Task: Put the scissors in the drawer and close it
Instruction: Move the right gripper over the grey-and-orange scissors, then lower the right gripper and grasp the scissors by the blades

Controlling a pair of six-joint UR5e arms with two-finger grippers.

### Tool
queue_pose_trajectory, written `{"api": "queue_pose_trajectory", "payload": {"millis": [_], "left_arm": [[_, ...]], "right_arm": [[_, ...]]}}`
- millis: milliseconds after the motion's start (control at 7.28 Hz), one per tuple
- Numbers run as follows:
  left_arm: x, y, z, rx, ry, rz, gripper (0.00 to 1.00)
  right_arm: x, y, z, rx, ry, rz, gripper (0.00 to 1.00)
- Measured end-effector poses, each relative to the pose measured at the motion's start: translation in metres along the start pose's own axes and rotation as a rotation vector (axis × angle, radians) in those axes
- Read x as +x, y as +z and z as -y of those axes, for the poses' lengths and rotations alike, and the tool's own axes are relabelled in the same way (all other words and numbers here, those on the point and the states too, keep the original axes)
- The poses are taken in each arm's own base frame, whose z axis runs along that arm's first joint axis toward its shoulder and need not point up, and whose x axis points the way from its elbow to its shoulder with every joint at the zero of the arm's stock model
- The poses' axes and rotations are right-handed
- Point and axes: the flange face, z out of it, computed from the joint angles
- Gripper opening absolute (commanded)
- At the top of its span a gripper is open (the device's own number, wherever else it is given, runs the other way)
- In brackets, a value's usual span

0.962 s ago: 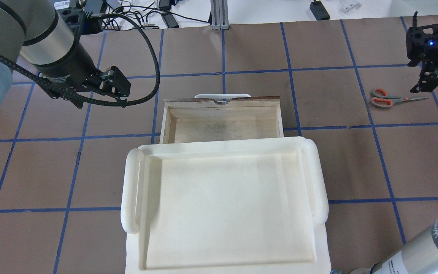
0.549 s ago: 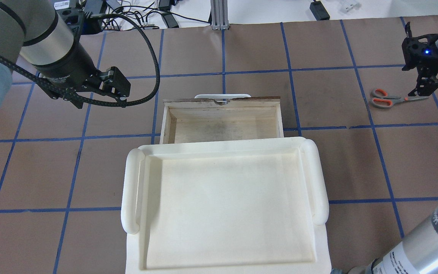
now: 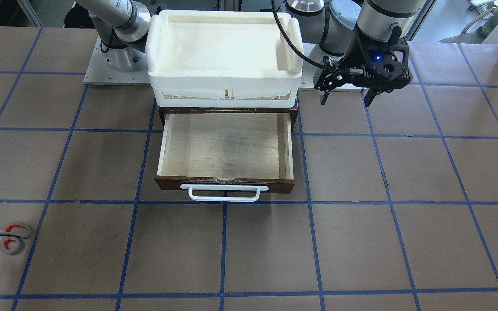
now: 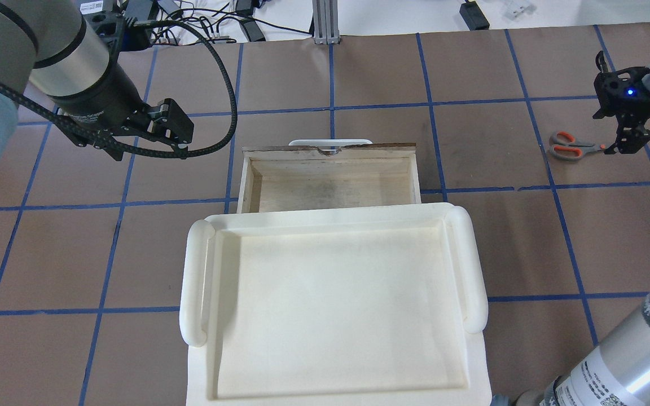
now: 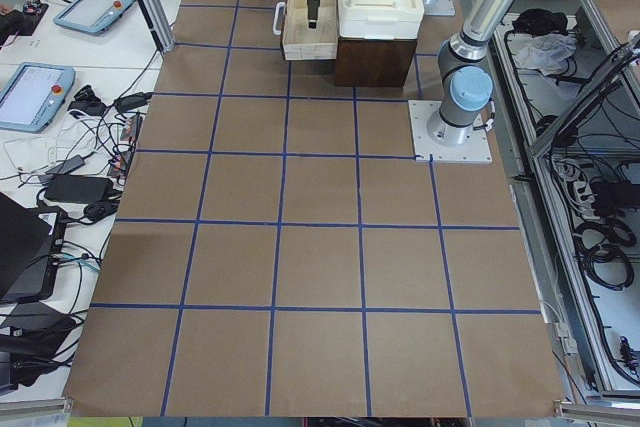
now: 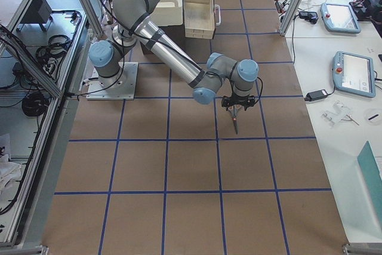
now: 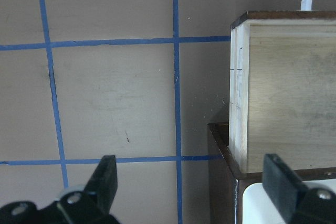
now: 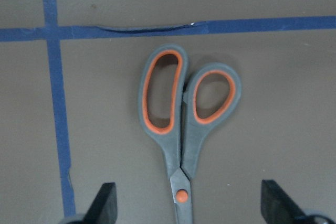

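Note:
The scissors (image 4: 572, 146) lie flat on the brown table at the far right, with grey handles lined in orange and blades pointing right. They also show in the front view (image 3: 4, 236) and the right wrist view (image 8: 181, 124). My right gripper (image 4: 625, 146) is open and hangs well above the blades, one finger on each side (image 8: 191, 208). The drawer (image 4: 330, 194) is pulled open and holds nothing (image 3: 225, 147), its white handle (image 3: 224, 193) at the front. My left gripper (image 3: 346, 98) is open and empty, hovering left of the drawer (image 7: 191, 182).
A white plastic tray (image 4: 330, 217) sits on top of the dark cabinet (image 3: 227, 111) that holds the drawer. Blue tape lines grid the table. Cables and power bricks lie past the far table edge.
My right gripper has moved down and slightly left, from above the scissors' tip to still well above the blades. The left arm, drawer and scissors have not moved.

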Motion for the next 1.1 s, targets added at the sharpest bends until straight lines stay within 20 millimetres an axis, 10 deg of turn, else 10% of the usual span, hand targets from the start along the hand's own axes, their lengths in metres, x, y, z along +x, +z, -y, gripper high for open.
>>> {"api": "queue_pose_trajectory", "payload": {"millis": [687,962,1099], "left_arm": [[0.000,0.001,0.000,-0.003,0.001,0.002,1.00],[0.000,0.001,0.000,-0.003,0.001,0.003,1.00],[0.000,0.001,0.000,-0.003,0.001,0.003,1.00]], "right_arm": [[0.000,0.039,-0.005,0.006,-0.005,0.058,0.93],[0.000,0.041,-0.006,0.003,-0.008,0.062,0.66],[0.000,0.042,-0.006,0.004,-0.012,0.063,0.36]]}}
